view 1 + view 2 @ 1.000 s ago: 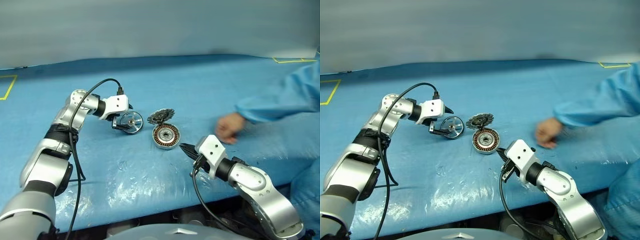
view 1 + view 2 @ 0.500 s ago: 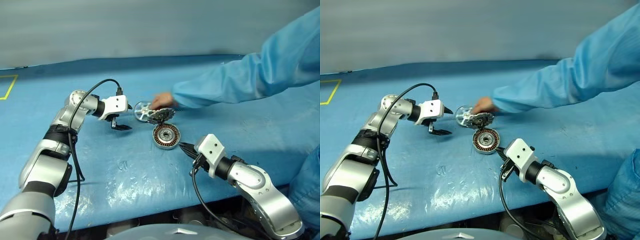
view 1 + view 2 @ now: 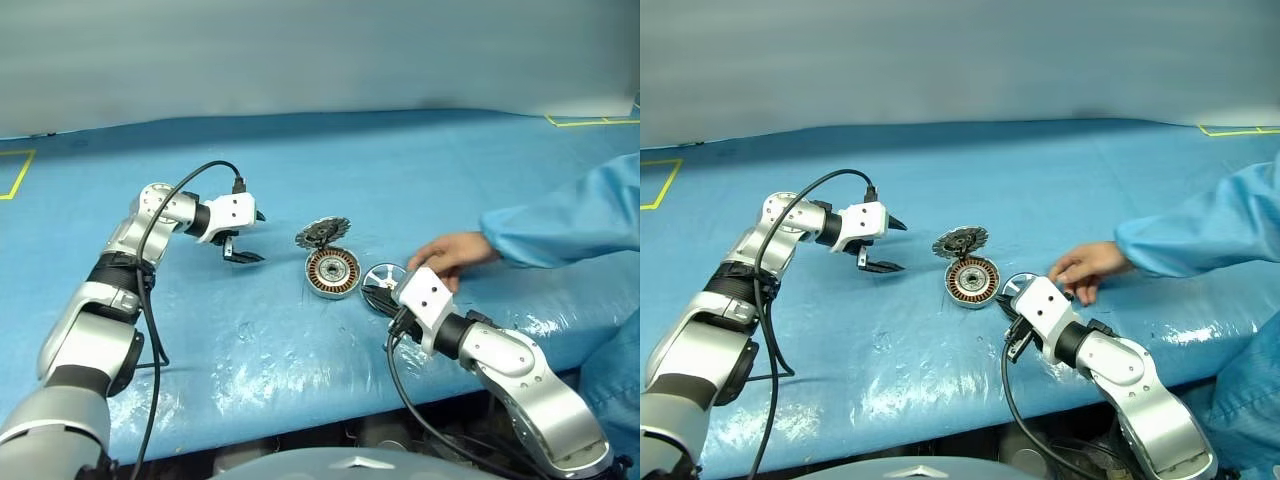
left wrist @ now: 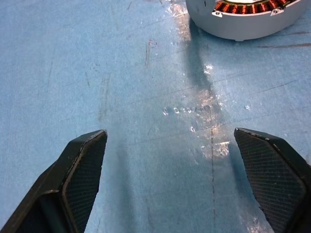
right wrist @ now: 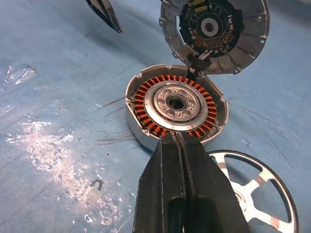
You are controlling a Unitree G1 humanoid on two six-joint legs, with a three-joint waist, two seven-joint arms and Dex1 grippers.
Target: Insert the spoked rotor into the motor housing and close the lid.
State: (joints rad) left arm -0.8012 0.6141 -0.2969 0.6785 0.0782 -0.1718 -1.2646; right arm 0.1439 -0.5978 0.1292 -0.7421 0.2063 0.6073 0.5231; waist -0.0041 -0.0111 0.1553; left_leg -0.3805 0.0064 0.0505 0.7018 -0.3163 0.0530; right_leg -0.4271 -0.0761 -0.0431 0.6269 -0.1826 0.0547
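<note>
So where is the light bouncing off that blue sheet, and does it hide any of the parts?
Left eye view: white glare on the blue sheet near its front edge. Left wrist view: a shiny streak runs below the motor housing. Right wrist view: a pale sheen patch beside the housing; windings, lid and spoked rotor stay readable.

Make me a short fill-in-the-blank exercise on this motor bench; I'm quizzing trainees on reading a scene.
1. The toothed grey metal lid of the round silver motor housing with copper windings stands ____.
2. The black-rimmed spoked rotor lies flat on the blue table, between the housing and a person's ____.
3. The left gripper has its fingers ____, with nothing between them.
4. The right gripper is ____.

Missing words: open; hand; open; shut
</note>
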